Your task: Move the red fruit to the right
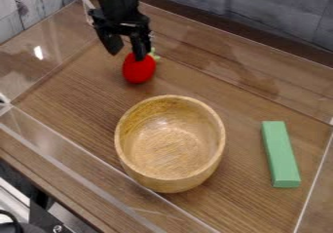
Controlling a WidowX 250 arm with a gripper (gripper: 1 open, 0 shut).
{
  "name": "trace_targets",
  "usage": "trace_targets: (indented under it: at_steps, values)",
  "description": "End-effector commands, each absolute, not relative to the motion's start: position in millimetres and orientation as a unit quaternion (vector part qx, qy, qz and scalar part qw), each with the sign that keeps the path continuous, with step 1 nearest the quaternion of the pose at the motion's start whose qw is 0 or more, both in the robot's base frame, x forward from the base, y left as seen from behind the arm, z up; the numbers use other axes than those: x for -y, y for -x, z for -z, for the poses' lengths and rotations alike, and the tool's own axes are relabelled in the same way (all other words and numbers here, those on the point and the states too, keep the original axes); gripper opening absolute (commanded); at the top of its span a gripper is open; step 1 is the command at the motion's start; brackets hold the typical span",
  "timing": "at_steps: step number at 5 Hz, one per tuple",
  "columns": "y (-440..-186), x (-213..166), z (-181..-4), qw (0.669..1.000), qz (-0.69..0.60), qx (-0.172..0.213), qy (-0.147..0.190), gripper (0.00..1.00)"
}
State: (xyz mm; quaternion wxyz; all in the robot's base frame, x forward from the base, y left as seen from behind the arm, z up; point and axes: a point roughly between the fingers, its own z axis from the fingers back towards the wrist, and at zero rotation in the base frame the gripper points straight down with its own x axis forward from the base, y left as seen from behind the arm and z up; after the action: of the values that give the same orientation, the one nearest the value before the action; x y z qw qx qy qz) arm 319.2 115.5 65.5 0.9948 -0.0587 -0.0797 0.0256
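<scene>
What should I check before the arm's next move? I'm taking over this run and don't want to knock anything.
1. Gripper jaws open: ok.
2. Red fruit gripped: not ok; it sits on the table just below the fingertips, unheld.
3. Fruit resting on the table, not tipped into anything: ok.
4. Path to the right clear of the wooden bowl: ok; the bowl sits nearer the camera.
5. Green block out of the way: ok, far right near edge.
6. Fingertips touching the fruit: cannot tell.
</scene>
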Motion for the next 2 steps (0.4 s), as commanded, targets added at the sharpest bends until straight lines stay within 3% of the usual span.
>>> trace_targets:
  at_steps: [1, 2]
  values:
    - [-328.7, -122.0, -93.6, 0.993, -0.013, 0.112, 0.039, 1.00]
    - [-329.6, -128.3, -97.5, 0.993, -0.006, 0.108, 0.039, 1.00]
